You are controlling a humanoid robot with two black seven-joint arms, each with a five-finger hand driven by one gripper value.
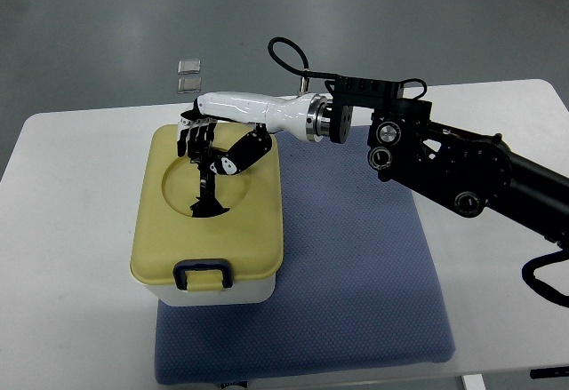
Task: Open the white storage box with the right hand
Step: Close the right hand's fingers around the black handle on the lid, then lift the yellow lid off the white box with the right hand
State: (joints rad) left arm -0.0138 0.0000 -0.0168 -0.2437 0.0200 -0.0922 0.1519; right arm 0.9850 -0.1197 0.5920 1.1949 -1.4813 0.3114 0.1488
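Storage box (213, 288): white body with a pale yellow lid (244, 230), sitting on the left part of the blue mat, its left side hanging over onto the bare table.
Lid: down on the box, flat, with a round recess in its top.
Handle (211, 196): a dark upright piece in the middle of that recess.
Latch (203, 274): dark blue, on the near edge of the lid, flipped up, open.
Right hand (206, 141): white shell with black fingers, reaching in from the right over the far half of the lid.
Fingers (194, 137): pointing down at the far rim of the recess, bent; the thumb (242, 153) angles down toward the handle. From where I stand I cannot tell whether they grip anything.
Right arm (453, 163): black, jointed, stretching across the mat from the right edge.
Mat (356, 257): blue fabric, spread over the middle of the table.
Table (71, 230): white.
Small clear items (188, 74): two, on the grey floor beyond the table's far edge.
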